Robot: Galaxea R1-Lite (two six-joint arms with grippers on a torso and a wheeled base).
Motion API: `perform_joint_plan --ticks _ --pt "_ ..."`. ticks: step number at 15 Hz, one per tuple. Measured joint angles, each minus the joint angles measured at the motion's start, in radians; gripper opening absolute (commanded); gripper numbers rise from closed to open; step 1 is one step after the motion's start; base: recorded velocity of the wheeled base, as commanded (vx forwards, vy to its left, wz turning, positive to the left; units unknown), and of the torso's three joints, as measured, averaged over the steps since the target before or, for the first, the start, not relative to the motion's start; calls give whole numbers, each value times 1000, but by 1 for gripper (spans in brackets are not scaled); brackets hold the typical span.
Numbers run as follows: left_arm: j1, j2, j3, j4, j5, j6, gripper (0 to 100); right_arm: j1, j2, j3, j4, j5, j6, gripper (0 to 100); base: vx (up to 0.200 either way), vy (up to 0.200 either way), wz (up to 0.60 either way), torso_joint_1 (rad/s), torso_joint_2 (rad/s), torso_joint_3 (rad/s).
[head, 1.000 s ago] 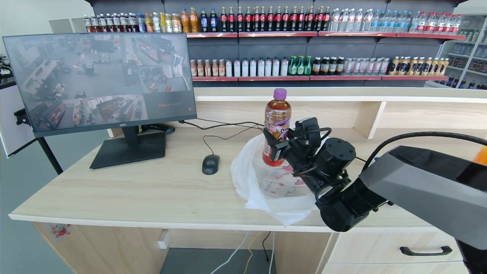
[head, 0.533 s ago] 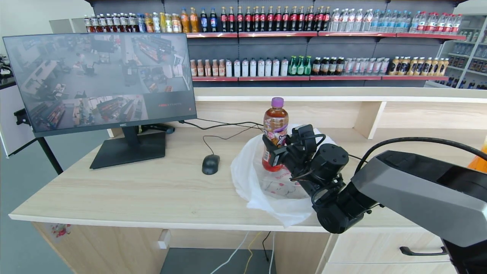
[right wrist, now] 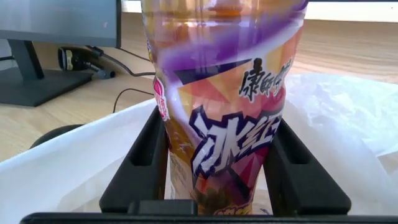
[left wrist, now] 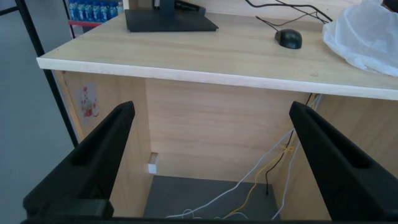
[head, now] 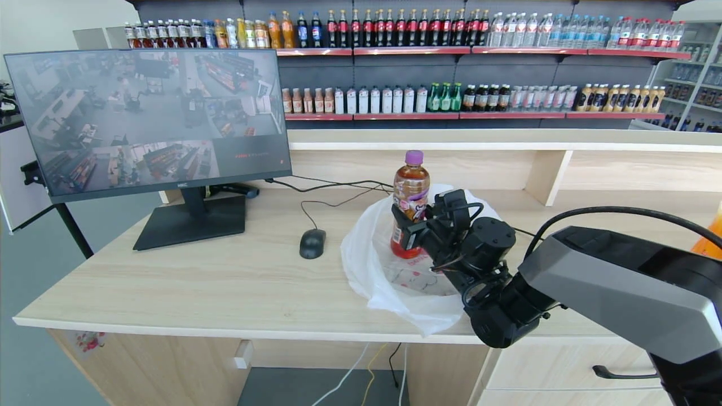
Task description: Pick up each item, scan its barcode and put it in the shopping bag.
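The pale wooden counter carried a white plastic bag, spread directly beneath and around the right gripper and its jaws. Just left of the jaws sat a black mouse, with thin cables running behind it. Farther left of the jaws stood a monitor on its flat black base.

Upright purple-capped amber bottle, base seemingly inside the open white shopping bag.
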Motion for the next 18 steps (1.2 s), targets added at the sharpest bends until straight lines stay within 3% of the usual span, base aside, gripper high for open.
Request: perform_joint_plan --ticks 9,10,18 --pt "0 0 0 0 0 0 100 1 7 24 1 0 -1 0 0 0 0 0 0 0" --pt "0 0 0 0 0 0 100 1 7 25 2 0 -1 100 0 0 0 0 0 0" --pt "0 0 0 0 0 0 100 -1 8 34 5 1 3 100 0 0 0 0 0 0"
